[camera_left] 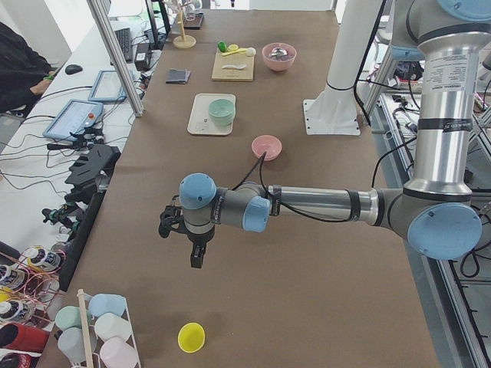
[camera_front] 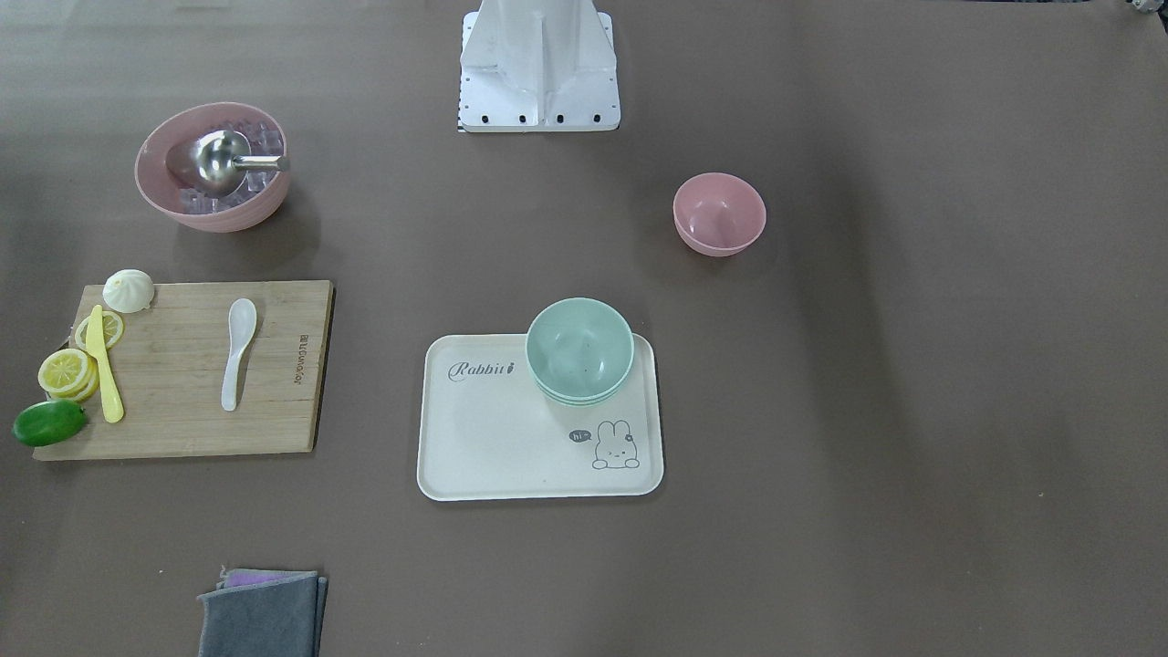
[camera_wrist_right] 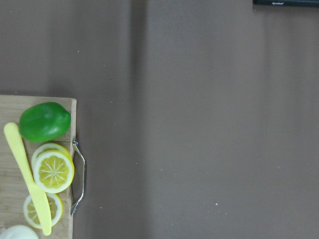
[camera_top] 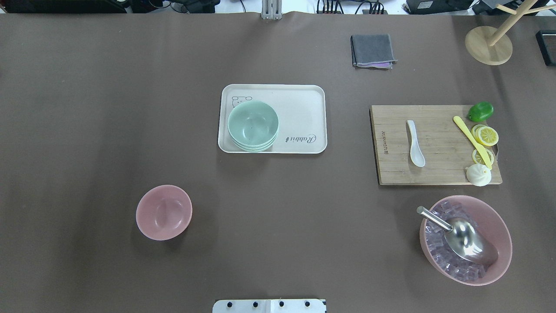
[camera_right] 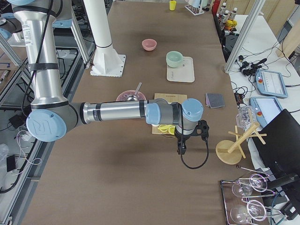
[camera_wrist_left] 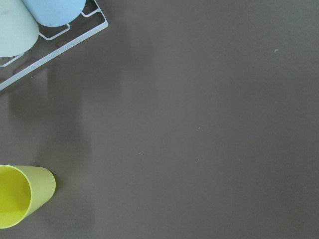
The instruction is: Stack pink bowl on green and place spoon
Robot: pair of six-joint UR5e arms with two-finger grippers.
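The small pink bowl point(camera_top: 163, 212) stands upright and empty on the brown table, on my left side. A stack of green bowls point(camera_top: 253, 126) sits on the near-left corner of the cream tray point(camera_top: 304, 104). The white spoon point(camera_top: 415, 143) lies on the wooden cutting board point(camera_top: 438, 174) to the right. My left gripper point(camera_left: 192, 257) hangs over bare table far out to the left, away from the bowls. My right gripper point(camera_right: 180, 149) hangs beyond the board's far end. I cannot tell whether either is open or shut.
A large pink bowl of ice cubes with a metal scoop point(camera_top: 464, 239) stands near the board. A lime point(camera_top: 480, 111), lemon slices, a yellow knife point(camera_top: 472, 141) and a bun lie on the board. A grey cloth point(camera_top: 372, 51), a wooden stand point(camera_top: 488, 45) and a yellow cup point(camera_left: 191, 336) are further out.
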